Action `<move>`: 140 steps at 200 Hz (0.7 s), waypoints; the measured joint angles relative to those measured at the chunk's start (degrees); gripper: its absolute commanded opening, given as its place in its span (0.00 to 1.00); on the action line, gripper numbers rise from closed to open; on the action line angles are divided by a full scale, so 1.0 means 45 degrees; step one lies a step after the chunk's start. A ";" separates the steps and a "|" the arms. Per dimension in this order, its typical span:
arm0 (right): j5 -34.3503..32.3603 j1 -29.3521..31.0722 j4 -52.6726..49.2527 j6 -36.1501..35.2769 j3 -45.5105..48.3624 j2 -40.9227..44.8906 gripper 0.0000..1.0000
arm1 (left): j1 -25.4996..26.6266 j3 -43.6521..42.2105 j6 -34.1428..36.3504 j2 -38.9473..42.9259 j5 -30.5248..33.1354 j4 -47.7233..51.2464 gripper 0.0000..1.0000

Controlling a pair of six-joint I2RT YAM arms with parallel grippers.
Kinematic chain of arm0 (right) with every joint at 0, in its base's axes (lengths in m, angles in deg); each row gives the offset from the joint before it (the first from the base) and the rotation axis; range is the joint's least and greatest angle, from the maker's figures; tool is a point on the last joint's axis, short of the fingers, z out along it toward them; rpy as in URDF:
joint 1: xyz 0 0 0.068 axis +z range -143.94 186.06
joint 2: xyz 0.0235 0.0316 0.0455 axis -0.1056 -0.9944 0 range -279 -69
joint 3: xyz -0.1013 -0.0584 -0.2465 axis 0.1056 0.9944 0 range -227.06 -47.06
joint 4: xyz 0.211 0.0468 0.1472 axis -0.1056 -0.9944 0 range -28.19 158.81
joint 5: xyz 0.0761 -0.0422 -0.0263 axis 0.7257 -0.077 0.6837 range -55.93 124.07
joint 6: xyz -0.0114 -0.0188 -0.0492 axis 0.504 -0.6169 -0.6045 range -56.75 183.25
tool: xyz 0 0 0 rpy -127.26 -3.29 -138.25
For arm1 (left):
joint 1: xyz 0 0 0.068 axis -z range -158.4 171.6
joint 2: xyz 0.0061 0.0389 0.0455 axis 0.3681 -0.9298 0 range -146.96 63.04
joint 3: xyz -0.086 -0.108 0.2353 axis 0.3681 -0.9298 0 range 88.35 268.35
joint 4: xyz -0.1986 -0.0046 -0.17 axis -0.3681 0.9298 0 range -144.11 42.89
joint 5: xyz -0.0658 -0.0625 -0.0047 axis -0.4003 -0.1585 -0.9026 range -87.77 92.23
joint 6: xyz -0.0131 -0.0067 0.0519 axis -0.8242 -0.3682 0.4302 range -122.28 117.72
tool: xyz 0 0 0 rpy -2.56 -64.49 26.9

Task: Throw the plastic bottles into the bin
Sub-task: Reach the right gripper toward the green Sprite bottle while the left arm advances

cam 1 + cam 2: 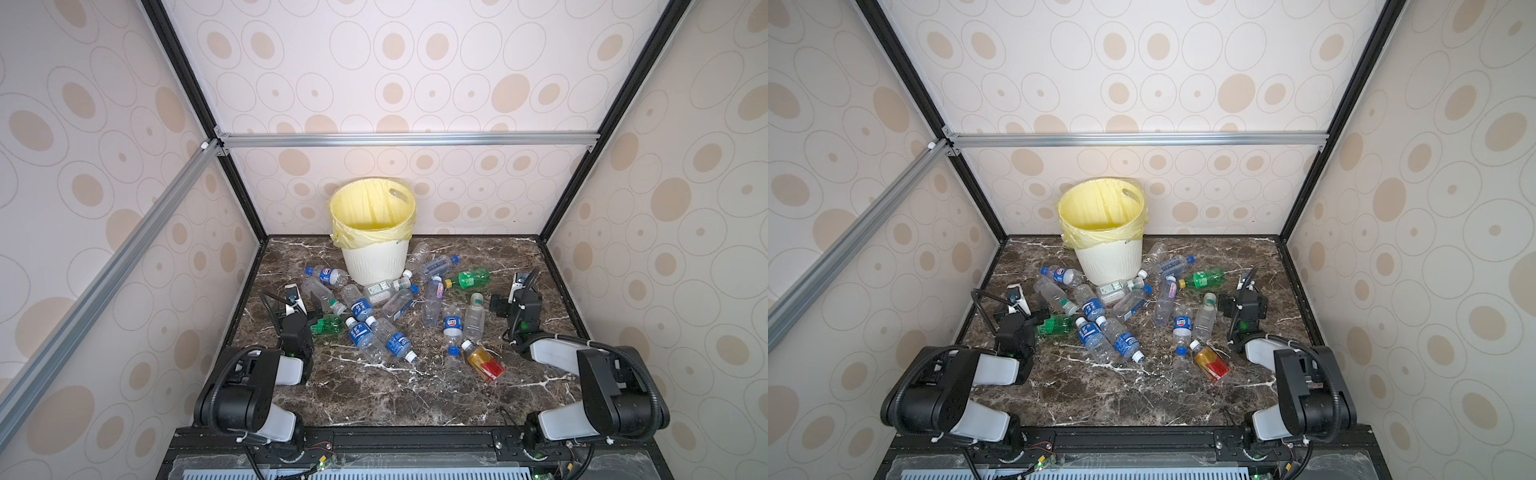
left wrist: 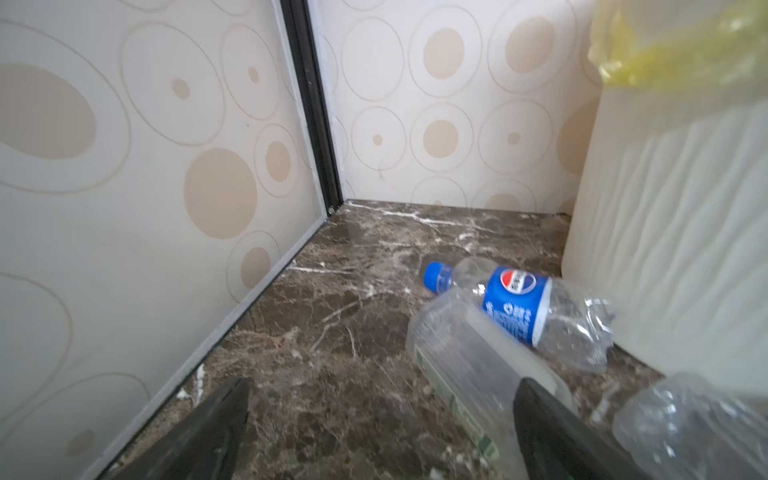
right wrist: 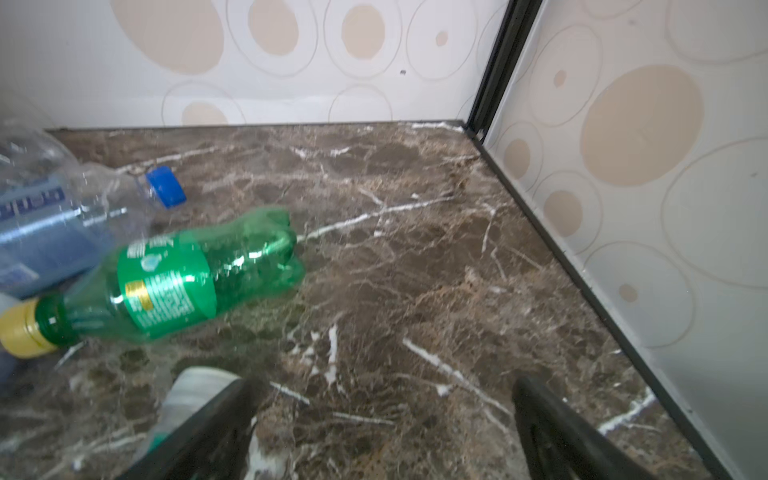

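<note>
All visible plastic bottles (image 1: 362, 309) lie scattered on the marble tabletop (image 1: 415, 399) before the bin (image 1: 374, 264), none grasped. The left gripper (image 2: 382, 395) and right gripper (image 3: 384, 388) both gape, empty. A first pick seems pending: the left must straddle the nearby clear bottle (image 2: 469, 357).

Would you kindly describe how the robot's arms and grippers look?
The left arm and right arm have bulky black joint housings, pale link shells and looping black ribbed cables. The left gripper and right gripper have tapering black fingers.
</note>
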 measured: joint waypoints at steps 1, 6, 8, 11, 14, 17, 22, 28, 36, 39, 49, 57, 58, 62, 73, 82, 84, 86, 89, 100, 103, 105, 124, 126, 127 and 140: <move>-0.0039 0.0000 -0.0044 0.0034 -0.0029 0.0029 1.00 | 0.0005 0.0097 -0.0010 0.0087 0.0049 0.0107 0.99; -0.0199 0.0000 -0.0155 0.0102 -0.0112 0.0131 1.00 | 0.0005 0.0296 -0.0044 0.0267 0.0165 0.0369 0.99; -0.0277 0.0000 -0.0209 0.0141 -0.0131 0.0165 1.00 | 0.0005 0.0359 -0.0068 0.0325 0.0223 0.0539 0.99; -0.0384 0.0000 -0.0355 0.0199 -0.0175 0.0238 1.00 | 0.0005 0.0549 -0.0083 0.0476 0.0296 0.0782 0.99; -0.0534 0.0000 -0.0491 0.0262 -0.0199 0.0311 1.00 | 0.0005 0.0699 -0.0126 0.0588 0.0423 0.1059 0.99; -0.0699 0.0000 -0.0685 0.0340 -0.0228 0.0364 1.00 | 0.0010 0.0801 -0.0136 0.0661 0.0466 0.1200 0.99; -0.0981 0.0005 -0.0991 0.0539 -0.0282 0.0481 1.00 | 0.0049 0.1054 -0.0180 0.0840 0.0651 0.1627 0.99; -0.1428 0.0000 -0.1627 0.0908 -0.0437 0.0646 1.00 | 0.0141 0.1287 -0.0233 0.1001 0.0918 0.2123 0.99; -0.1860 -0.0015 -0.2458 0.1365 -0.0714 0.0821 1.00 | 0.0238 0.1598 -0.0403 0.1209 0.1331 0.2846 0.99; -0.1962 -0.0015 -0.2788 0.1530 -0.0850 0.0908 1.00 | 0.0282 0.1749 -0.0505 0.1311 0.1452 0.3147 0.99; -0.2132 -0.0029 -0.3619 0.1899 -0.1273 0.1064 1.00 | 0.0379 0.2200 -0.0874 0.1608 0.1826 0.4197 0.99; -0.2098 -0.0044 -0.4265 0.2157 -0.1647 0.1166 1.00 | 0.0423 0.2555 -0.1229 0.1841 0.1987 0.4993 0.99; -0.2089 -0.0049 -0.4342 0.2200 -0.1681 0.1171 1.00 | 0.0427 0.2642 -0.1326 0.1899 0.2035 0.5202 0.99; -0.2035 -0.0058 -0.4614 0.2278 -0.1841 0.1209 1.00 | 0.0432 0.2798 -0.1481 0.1991 0.2103 0.5532 0.99; -0.1821 -0.0053 -0.5192 0.2531 -0.2161 0.1297 1.00 | 0.0437 0.3293 -0.2055 0.2312 0.2220 0.6528 0.99; -0.1525 -0.0053 -0.5678 0.2725 -0.2327 0.1375 1.00 | 0.0432 0.3774 -0.2531 0.2613 0.2234 0.7480 0.99; -0.1472 -0.0053 -0.5756 0.2759 -0.2341 0.1389 1.00 | 0.0432 0.3823 -0.2584 0.2652 0.2229 0.7597 0.99; -0.1394 -0.0049 -0.5863 0.2798 -0.2361 0.1409 1.00 | 0.0437 0.3891 -0.2671 0.2696 0.2220 0.7723 0.99; -0.1316 -0.0039 -0.5984 0.2822 -0.2380 0.1428 1.00 | 0.0432 0.4056 -0.2861 0.2803 0.2176 0.8082 0.99; -0.0971 0.0019 -0.6455 0.2934 -0.2399 0.1530 1.00 | 0.0447 0.4590 -0.3546 0.3089 0.2025 0.9156 0.99; -0.0889 0.0039 -0.6596 0.2963 -0.2414 0.1549 1.00 | 0.0447 0.4668 -0.3662 0.3123 0.1996 0.9374 0.99; -0.0801 0.0058 -0.6722 0.2977 -0.2433 0.1569 1.00 | 0.0447 0.4804 -0.3818 0.3157 0.1938 0.9598 0.99; -0.0306 0.0398 -0.7771 0.3026 -0.2812 0.1603 1.00 | 0.0432 0.5795 -0.5017 0.3327 0.1273 1.1667 0.99; -0.0238 0.0457 -0.7902 0.3026 -0.2885 0.1603 1.00 | 0.0432 0.5882 -0.5105 0.3327 0.1219 1.1812 0.99; -0.0214 0.0486 -0.7951 0.3021 -0.2914 0.1598 1.00 | 0.0432 0.5916 -0.5178 0.3327 0.1185 1.1890 0.99; -0.0083 0.1069 -0.8670 0.2895 -0.3487 0.1598 1.00 | 0.0432 0.6625 -0.6139 0.3308 0.0656 1.3381 0.99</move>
